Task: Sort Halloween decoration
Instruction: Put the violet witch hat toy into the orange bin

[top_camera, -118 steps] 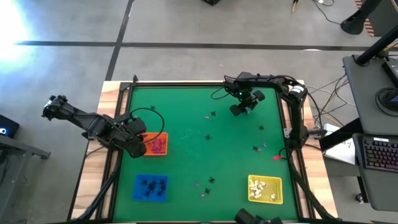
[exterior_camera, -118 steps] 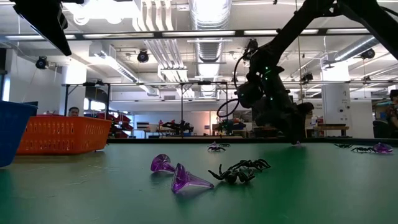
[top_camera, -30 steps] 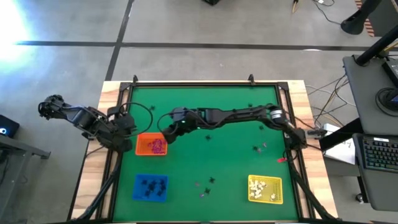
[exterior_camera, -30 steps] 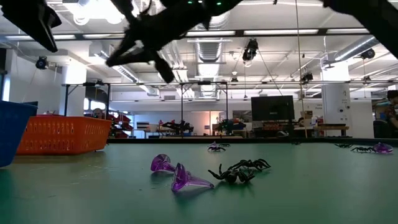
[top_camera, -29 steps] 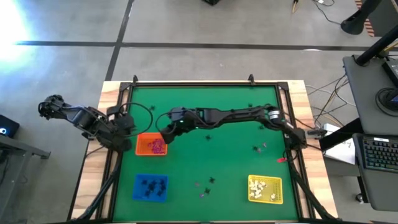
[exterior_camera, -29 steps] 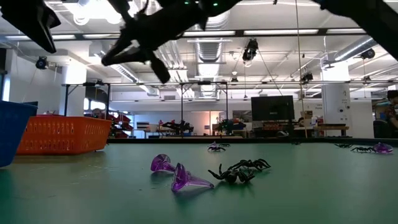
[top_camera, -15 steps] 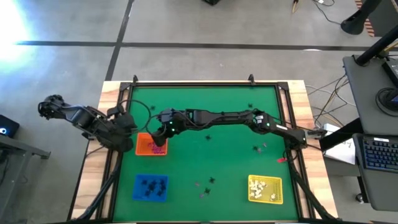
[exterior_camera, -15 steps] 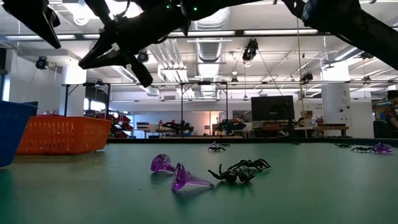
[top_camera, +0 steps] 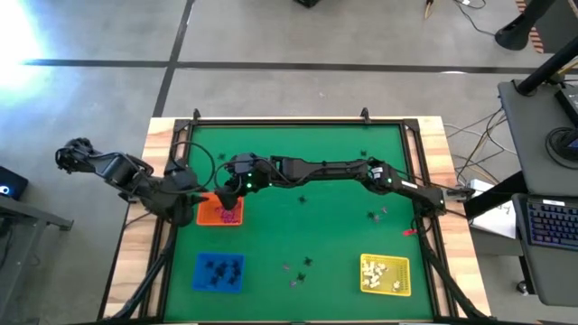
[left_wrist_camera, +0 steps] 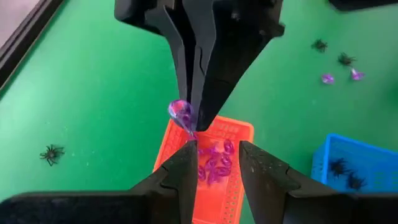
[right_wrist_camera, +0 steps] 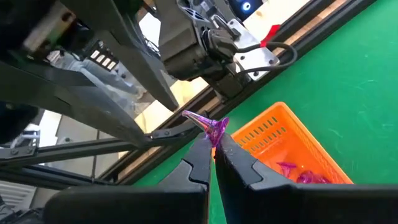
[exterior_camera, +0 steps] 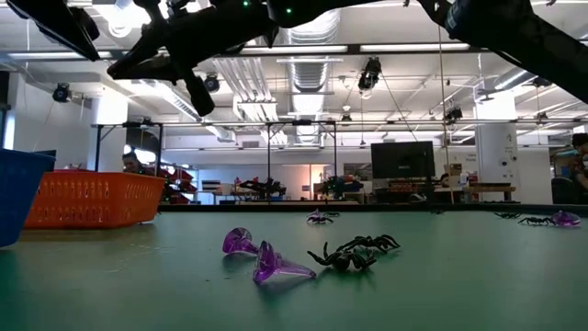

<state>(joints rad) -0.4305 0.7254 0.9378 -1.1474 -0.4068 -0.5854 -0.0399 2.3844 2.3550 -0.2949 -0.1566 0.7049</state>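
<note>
My right gripper (right_wrist_camera: 213, 144) reaches across the table from the right and hangs over the orange tray (top_camera: 209, 217) at the left, shut on a small purple decoration (right_wrist_camera: 208, 124). The tray holds several purple pieces (left_wrist_camera: 214, 163). My left gripper (left_wrist_camera: 214, 155) stands open just at the tray's left side, pointing down at it, with nothing between its fingers. Loose purple pieces (exterior_camera: 262, 257) and a black spider (exterior_camera: 354, 253) lie on the green mat near the front edge. My right gripper pinches the purple decoration's lower part (right_wrist_camera: 215, 135) between its two fingertips. The fingers slant down from the table's right side. The piece sticks out past the tips (left_wrist_camera: 180, 114) and hangs clear above the orange tray.
A blue tray (top_camera: 219, 273) with black spiders sits at the front left, and a yellow tray (top_camera: 386, 274) with white pieces at the front right. More small pieces (top_camera: 375, 215) lie scattered on the mat's right half. A black frame (top_camera: 289, 122) edges the table.
My right gripper, having closed on the purple piece, has gone toward the table's left edge and now hangs over the orange tray. My left gripper has turned a little in place beside the tray.
</note>
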